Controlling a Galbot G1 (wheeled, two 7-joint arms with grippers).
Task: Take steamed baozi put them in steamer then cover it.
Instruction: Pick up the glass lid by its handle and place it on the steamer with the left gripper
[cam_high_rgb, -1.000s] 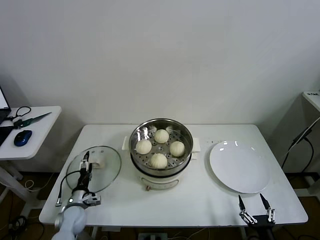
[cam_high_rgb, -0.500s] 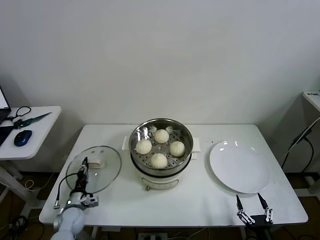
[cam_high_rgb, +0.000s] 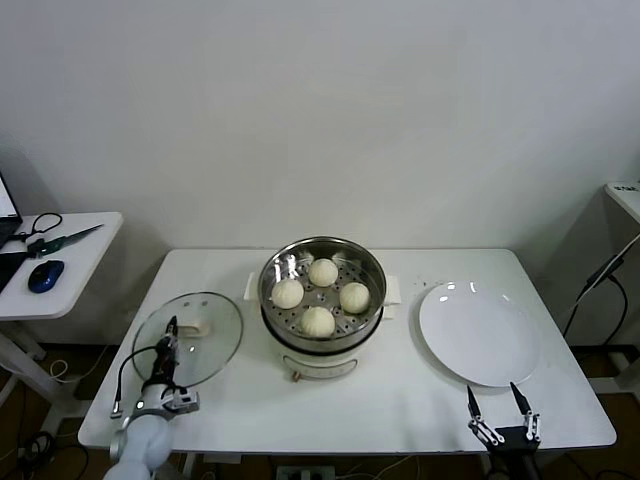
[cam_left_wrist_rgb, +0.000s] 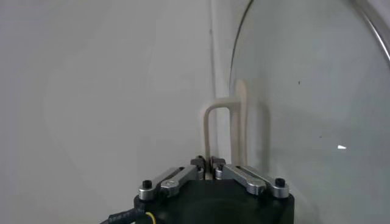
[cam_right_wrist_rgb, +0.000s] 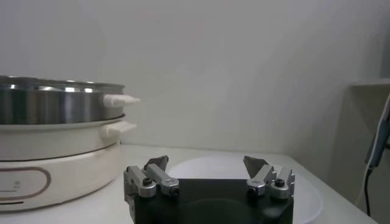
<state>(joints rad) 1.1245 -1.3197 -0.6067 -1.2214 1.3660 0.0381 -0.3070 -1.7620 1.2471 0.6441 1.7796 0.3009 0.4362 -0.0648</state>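
Observation:
Several cream-white baozi (cam_high_rgb: 323, 271) lie inside the steel steamer (cam_high_rgb: 372, 268) on its cream pot base (cam_high_rgb: 320, 357) at the table's middle. To its left the glass cover (cam_high_rgb: 205, 345) lies flat on the table. My left gripper (cam_high_rgb: 171, 330) is over the cover's near-left part, shut on its cream handle (cam_high_rgb: 196, 327). In the left wrist view the jaws pinch the handle (cam_left_wrist_rgb: 208, 131) at its bar, with the glass (cam_left_wrist_rgb: 304, 91) beyond my left gripper (cam_left_wrist_rgb: 210, 163). My right gripper (cam_high_rgb: 493, 392) hangs open at the front right edge; the right wrist view shows my right gripper (cam_right_wrist_rgb: 206, 163) holding nothing, with the steamer (cam_right_wrist_rgb: 55, 103) off to one side.
A large white plate (cam_high_rgb: 480, 333) lies right of the steamer, just beyond the right gripper, and shows in the right wrist view as the plate (cam_right_wrist_rgb: 301, 189). A side table (cam_high_rgb: 80, 270) with a blue mouse (cam_high_rgb: 45, 275) stands at far left. A wall rises behind the table.
My left gripper's jaws have shut on the cover's handle. The right gripper has drifted slightly to the left at the front edge, still open.

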